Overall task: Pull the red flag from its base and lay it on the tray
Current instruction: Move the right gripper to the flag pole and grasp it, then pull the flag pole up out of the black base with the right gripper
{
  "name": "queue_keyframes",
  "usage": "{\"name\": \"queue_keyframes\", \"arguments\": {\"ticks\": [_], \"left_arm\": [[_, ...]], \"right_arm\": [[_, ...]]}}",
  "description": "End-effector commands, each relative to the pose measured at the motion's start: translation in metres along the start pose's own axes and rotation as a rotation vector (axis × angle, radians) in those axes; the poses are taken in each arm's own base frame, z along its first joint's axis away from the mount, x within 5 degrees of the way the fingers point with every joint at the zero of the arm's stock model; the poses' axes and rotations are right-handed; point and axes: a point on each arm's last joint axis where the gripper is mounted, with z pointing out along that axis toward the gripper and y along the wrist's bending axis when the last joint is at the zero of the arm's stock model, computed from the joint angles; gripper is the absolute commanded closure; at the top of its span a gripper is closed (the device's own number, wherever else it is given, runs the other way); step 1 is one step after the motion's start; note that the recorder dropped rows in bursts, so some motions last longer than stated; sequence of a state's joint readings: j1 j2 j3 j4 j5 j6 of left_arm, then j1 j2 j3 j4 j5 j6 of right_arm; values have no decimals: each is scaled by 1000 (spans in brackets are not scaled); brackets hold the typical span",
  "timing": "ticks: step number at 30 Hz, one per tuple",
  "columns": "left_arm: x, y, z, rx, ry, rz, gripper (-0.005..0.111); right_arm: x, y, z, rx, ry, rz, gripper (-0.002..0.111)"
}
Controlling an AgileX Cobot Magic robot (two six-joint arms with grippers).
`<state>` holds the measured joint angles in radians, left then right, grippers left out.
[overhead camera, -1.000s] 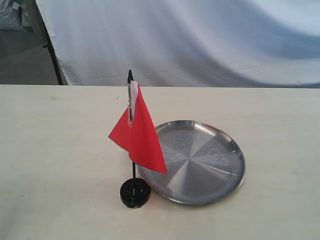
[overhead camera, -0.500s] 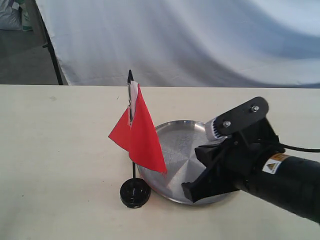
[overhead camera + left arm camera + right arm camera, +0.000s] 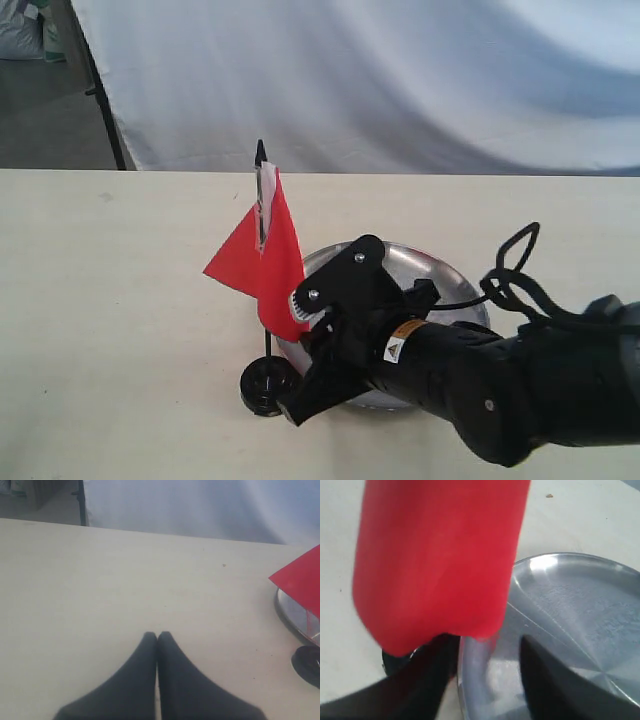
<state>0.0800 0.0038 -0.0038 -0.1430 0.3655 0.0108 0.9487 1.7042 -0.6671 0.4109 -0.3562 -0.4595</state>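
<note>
The red flag (image 3: pixel 262 258) stands upright on its thin black stick, planted in the small black base (image 3: pixel 260 386) at the near-left rim of the silver tray (image 3: pixel 445 268). My right gripper (image 3: pixel 303 392) reaches across the tray, low beside the stick and base. In the right wrist view it is open (image 3: pixel 487 647), the red flag's cloth (image 3: pixel 440 560) hangs just ahead of the fingers, and the tray (image 3: pixel 580 610) lies under them. My left gripper (image 3: pixel 157 636) is shut and empty over bare table, with the flag's corner (image 3: pixel 300 580) off to one side.
A pale table (image 3: pixel 110 320) carries everything. A white cloth backdrop (image 3: pixel 380 80) hangs behind it, with a dark stand leg (image 3: pixel 105 110) at the back left. The right arm's cable (image 3: pixel 515 265) loops above the tray.
The right arm came in from the right and moved left across the tray to the flag. The flag's cloth has swung a little to the left.
</note>
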Motion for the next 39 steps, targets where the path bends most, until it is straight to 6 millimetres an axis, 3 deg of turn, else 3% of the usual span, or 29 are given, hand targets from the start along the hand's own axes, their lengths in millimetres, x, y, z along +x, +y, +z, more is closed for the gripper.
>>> {"name": "queue_keyframes", "arguments": {"ticks": [1, 3, 8, 10, 16, 25, 29, 39], "left_arm": [[1, 0, 0, -4, 1, 0, 107], [1, 0, 0, -4, 1, 0, 107], [1, 0, 0, -4, 1, 0, 107], [1, 0, 0, -4, 1, 0, 107], [1, 0, 0, -4, 1, 0, 107], [1, 0, 0, -4, 1, 0, 107], [1, 0, 0, -4, 1, 0, 107], [1, 0, 0, -4, 1, 0, 107]], "right_arm": [[-6, 2, 13, -1, -6, 97, 29], [-7, 2, 17, -3, -2, 105, 31], [-12, 4, 26, -12, 7, 128, 51], [-16, 5, 30, -15, 3, 129, 54], [-14, 11, 41, -67, 108, 128, 54], [1, 18, 39, -137, 277, 116, 54], [1, 18, 39, -136, 274, 116, 54], [-17, 10, 43, -51, 70, 138, 54]]}}
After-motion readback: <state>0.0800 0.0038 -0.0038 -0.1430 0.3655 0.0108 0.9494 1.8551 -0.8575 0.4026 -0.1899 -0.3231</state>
